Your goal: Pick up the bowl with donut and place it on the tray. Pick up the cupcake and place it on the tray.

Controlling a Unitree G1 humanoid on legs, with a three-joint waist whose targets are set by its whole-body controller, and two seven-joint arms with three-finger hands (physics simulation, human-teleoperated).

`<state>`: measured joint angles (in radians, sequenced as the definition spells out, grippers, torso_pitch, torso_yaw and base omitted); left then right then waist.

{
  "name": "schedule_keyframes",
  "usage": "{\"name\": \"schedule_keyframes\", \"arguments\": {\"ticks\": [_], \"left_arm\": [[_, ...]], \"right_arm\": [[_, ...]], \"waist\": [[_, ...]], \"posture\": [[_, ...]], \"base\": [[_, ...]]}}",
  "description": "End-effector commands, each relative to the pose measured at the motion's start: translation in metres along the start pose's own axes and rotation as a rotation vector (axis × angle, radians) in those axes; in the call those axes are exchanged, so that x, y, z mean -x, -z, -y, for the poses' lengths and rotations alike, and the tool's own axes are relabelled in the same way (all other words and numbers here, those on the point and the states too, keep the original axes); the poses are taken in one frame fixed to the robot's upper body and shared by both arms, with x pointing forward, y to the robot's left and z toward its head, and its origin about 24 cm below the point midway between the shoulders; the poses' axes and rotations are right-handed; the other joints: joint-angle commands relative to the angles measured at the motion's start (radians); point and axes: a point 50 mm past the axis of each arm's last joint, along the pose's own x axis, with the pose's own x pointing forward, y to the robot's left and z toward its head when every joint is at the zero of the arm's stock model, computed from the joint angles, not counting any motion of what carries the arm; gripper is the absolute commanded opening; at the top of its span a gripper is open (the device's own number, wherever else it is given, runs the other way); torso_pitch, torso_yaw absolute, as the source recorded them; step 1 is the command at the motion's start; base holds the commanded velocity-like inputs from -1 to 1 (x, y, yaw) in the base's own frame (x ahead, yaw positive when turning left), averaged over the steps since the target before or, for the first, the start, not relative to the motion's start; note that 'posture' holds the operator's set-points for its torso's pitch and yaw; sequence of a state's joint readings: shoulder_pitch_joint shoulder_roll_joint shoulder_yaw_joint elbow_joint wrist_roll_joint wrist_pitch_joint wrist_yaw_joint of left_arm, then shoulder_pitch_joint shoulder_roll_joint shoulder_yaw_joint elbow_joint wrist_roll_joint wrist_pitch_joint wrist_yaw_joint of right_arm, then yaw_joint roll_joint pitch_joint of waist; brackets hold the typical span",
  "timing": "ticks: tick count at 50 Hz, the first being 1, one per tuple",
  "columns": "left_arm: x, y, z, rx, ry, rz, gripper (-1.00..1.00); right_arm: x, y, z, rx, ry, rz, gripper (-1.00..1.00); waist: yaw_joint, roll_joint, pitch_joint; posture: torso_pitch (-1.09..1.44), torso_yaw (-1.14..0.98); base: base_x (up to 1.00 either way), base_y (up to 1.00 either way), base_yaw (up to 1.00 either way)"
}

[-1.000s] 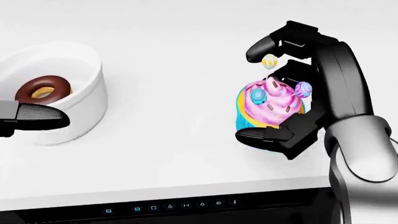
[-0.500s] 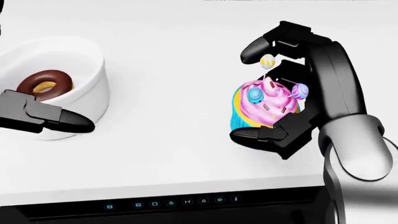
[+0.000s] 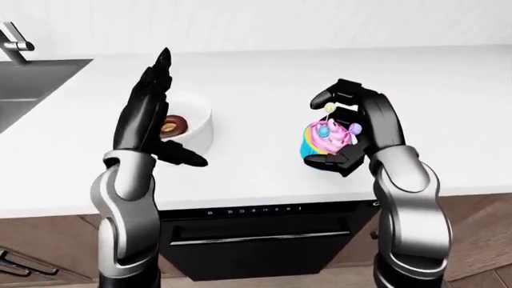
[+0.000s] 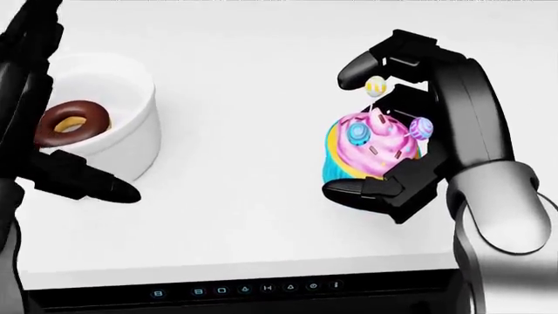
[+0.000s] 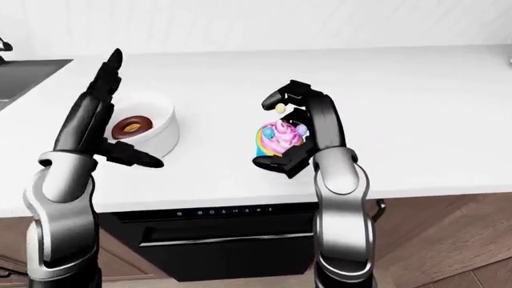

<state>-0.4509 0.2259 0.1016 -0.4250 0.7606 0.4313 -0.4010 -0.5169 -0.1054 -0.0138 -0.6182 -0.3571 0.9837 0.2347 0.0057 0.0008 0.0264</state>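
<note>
Now the right hand (image 4: 397,124) cups the cupcake (image 4: 371,145) on the counter (image 4: 244,98), fingers curled round it top and bottom. Left hand (image 3: 152,108) is spread open beside the bowl (image 4: 131,134), donut (image 4: 71,122) inside.

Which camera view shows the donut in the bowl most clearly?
The head view: the donut is large there, its chocolate icing and hole plain inside the bowl. In the right-eye view it is small but unobstructed; in the left-eye view the left hand partly covers it.
</note>
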Motion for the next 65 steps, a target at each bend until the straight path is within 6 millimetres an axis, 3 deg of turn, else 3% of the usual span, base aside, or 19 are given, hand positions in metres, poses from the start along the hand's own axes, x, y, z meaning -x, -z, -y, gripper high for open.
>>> {"name": "schedule_keyframes", "arguments": {"ticks": [1, 13, 16, 22, 40, 47, 50, 65], "left_arm": [[-0.002, -0.007, -0.007, -0.033, -0.056, 0.055, 1.0], [-0.006, 0.003, 0.005, -0.102, -0.036, 0.033, 1.0], [-0.006, 0.006, 0.008, -0.144, -0.034, 0.022, 0.65], [-0.005, 0.012, 0.011, -0.191, -0.027, -0.002, 0.29], [-0.006, 0.037, 0.019, -0.426, -0.02, -0.1, 0.0], [-0.004, 0.041, 0.022, -0.446, 0.007, -0.109, -0.55], [-0.003, 0.04, 0.022, -0.444, 0.01, -0.105, -1.0], [-0.003, 0.033, 0.024, -0.393, 0.009, -0.054, -1.0]], "right_arm": [[0.003, -0.017, 0.004, 0.011, 0.026, 0.095, -1.0], [0.001, -0.015, 0.005, 0.007, 0.028, 0.094, -1.0], [0.002, -0.015, 0.005, 0.007, 0.028, 0.094, -1.0], [0.003, -0.016, 0.005, 0.005, 0.027, 0.095, -1.0], [0.005, -0.02, 0.006, 0.0, 0.027, 0.104, -1.0], [0.005, -0.019, 0.006, -0.001, 0.028, 0.103, -1.0], [0.005, -0.02, 0.006, -0.001, 0.029, 0.104, -1.0], [0.005, -0.018, 0.007, -0.001, 0.03, 0.105, -1.0]], "waist": [[0.0, 0.001, -0.024], [-0.002, 0.003, -0.025], [-0.003, 0.004, -0.026], [-0.004, 0.006, -0.028], [-0.007, 0.011, -0.026], [-0.011, 0.016, -0.025], [-0.012, 0.019, -0.026], [-0.008, 0.019, -0.031]], "posture": [[0.0, 0.0], [0.0, 0.0], [0.0, 0.0], [0.0, 0.0], [0.0, 0.0], [0.0, 0.0], [0.0, 0.0], [0.0, 0.0]], "base": [[0.0, 0.0, 0.0], [0.0, 0.0, 0.0], [0.0, 0.0, 0.0], [0.0, 0.0, 0.0], [0.0, 0.0, 0.0], [0.0, 0.0, 0.0], [0.0, 0.0, 0.0], [0.0, 0.0, 0.0]]}}
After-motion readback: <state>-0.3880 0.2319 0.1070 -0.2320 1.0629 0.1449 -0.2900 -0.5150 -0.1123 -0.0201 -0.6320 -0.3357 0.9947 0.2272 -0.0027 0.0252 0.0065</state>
